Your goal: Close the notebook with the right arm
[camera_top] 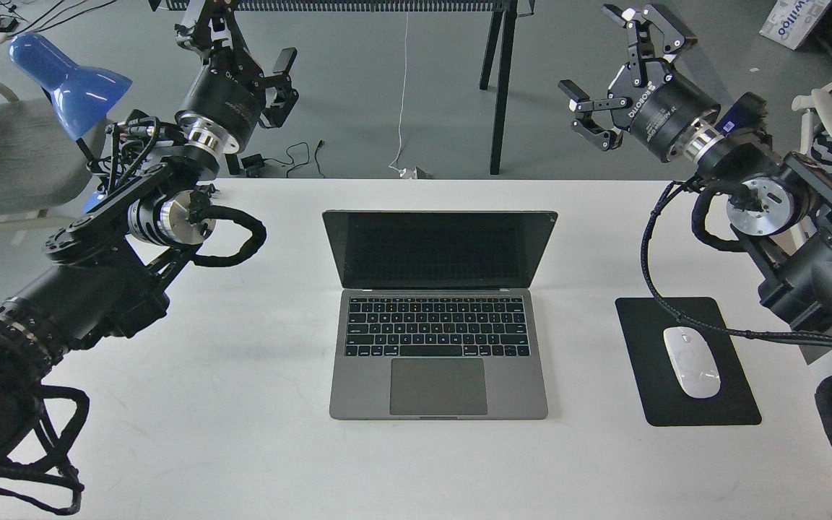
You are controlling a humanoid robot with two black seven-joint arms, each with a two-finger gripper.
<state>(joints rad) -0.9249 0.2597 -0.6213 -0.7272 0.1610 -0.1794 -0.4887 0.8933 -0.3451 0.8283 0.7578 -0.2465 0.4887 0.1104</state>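
The notebook [438,318] lies open in the middle of the white table [243,433], its dark screen upright and facing me, keyboard and trackpad showing. My right arm [770,209] comes in from the right edge. Its gripper [622,65] hangs open and empty above the table's far edge, up and to the right of the screen, well apart from it. My left gripper [243,50] is raised at the far left, fingers spread, holding nothing.
A black mouse pad [705,404] with a white mouse [691,361] lies right of the notebook, under the right arm's cable. A blue desk lamp [69,79] stands at far left. Chairs flank the table; black table legs [499,79] stand behind.
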